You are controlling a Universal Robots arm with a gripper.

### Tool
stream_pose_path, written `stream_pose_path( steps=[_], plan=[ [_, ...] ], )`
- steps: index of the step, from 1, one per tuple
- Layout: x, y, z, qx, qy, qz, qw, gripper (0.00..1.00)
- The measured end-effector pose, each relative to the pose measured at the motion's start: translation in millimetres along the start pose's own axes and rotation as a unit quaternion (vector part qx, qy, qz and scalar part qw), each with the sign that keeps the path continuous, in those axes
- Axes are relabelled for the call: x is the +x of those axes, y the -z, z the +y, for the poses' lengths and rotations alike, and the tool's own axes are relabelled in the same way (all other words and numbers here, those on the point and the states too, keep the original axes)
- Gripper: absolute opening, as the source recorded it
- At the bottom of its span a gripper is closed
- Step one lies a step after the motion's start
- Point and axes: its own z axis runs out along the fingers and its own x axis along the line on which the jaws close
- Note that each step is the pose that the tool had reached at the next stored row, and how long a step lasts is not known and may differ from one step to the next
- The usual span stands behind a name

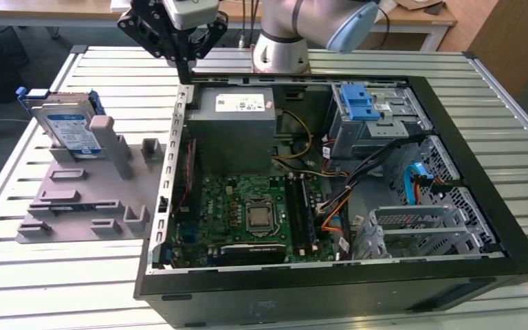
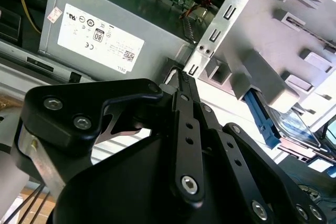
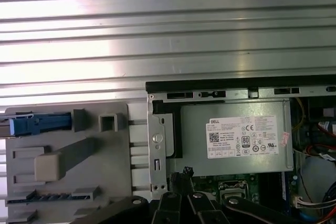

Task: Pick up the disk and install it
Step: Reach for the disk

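Observation:
The disk [image 1: 68, 125], silver with a blue-and-white label and a blue carrier frame, stands on edge in a grey fixture [image 1: 80, 199] on the exterior view's left. My gripper [image 1: 186, 74] hangs above the back left corner of the open computer case [image 1: 337, 275], well apart from the disk, shut with nothing between its fingers. In the second wrist view the black fingertips [image 2: 182, 77] meet over the case edge, with the disk's blue frame [image 2: 261, 121] off to the side. In the first wrist view the disk's blue edge [image 3: 37, 124] sits in the fixture, away from the gripper [image 3: 186, 173].
Inside the case are a grey power-supply box [image 1: 236, 120], a green motherboard [image 1: 250, 213], a blue-latched drive cage [image 1: 370, 110] and loose cables [image 1: 337, 185]. The case and fixture rest on a slatted metal table [image 1: 62, 275]. The arm's base [image 1: 280, 51] stands behind the case.

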Motion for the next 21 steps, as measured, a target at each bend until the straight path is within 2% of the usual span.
stream_pose_path(
  steps=[21],
  plan=[
    [31.6, -0.7, 2.7, 0.0, 0.0, 0.0, 1.0, 0.11]
  ],
)
